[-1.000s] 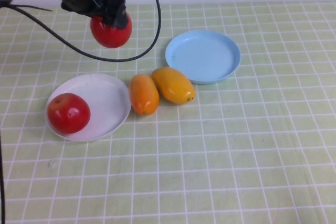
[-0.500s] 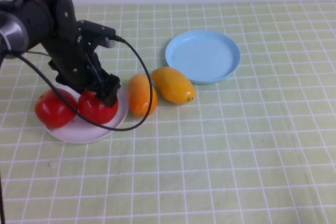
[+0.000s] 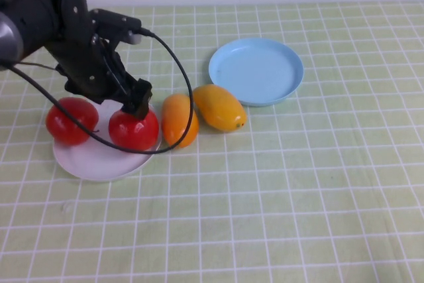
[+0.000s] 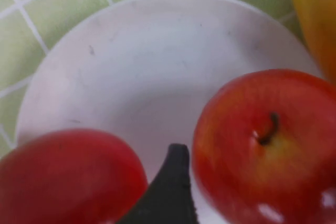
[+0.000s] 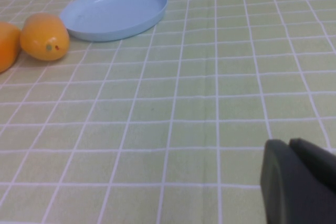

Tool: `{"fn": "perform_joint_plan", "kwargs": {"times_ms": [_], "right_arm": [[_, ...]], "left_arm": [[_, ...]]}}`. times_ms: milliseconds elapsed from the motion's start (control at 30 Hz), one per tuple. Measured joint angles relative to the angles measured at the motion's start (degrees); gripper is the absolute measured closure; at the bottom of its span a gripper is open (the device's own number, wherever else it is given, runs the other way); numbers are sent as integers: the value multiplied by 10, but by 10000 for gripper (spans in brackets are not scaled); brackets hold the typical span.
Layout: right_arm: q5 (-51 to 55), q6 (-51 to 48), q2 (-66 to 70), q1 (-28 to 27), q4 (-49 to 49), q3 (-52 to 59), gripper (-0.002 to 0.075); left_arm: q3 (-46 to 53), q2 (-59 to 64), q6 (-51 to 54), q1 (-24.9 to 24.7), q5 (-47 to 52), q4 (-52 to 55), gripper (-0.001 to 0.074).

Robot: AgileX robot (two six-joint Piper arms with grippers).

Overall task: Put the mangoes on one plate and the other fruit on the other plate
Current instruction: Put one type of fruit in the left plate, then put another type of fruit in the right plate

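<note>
Two red apples lie on the white plate [image 3: 89, 162] at the left: one [image 3: 71, 120] on its far left rim, the other [image 3: 134, 130] on its right side. My left gripper [image 3: 137, 103] hovers open just above the right apple, and one dark finger [image 4: 172, 187] stands a sliver apart from it. The deeper orange mango [image 3: 180, 118] lies against the plate's right edge, with the yellower mango [image 3: 220, 107] beside it. The light blue plate [image 3: 256, 71] holds nothing. My right gripper [image 5: 302, 182] is shut low over the cloth, out of the high view.
A green checked cloth [image 3: 298, 190] covers the whole table. The left arm's black cable [image 3: 189, 107] loops over the deeper orange mango. A white wall runs along the far edge.
The left arm brought the second apple down from the air onto the white plate, let it go and lifted slightly. The first apple was pushed to the plate's left rim.
</note>
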Motion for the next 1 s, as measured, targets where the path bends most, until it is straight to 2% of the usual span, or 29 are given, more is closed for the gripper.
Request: {"fn": "perform_joint_plan", "kwargs": {"times_ms": [133,367,400,467,567,633,733,1000], "right_arm": [[0,0,0,0,0,0,742],[0,0,0,0,0,0,743],[0,0,0,0,0,0,742],[0,0,0,0,0,0,743],[0,0,0,0,0,0,742],[0,0,0,0,0,0,742],[0,0,0,0,0,0,742],[0,0,0,0,0,0,743]], "left_arm": [[0,-45,-17,-4,3,-1,66],[1,-116,-41,-6,71,-5,76],[6,-130,-46,-6,75,-5,105],[26,-163,-53,-6,75,-5,225],[75,-238,-57,-6,44,-5,543],[116,-294,-57,-6,14,-5,651],[174,-369,-57,-6,-12,-5,706],[353,-575,-72,-6,-87,-5,729]]}}
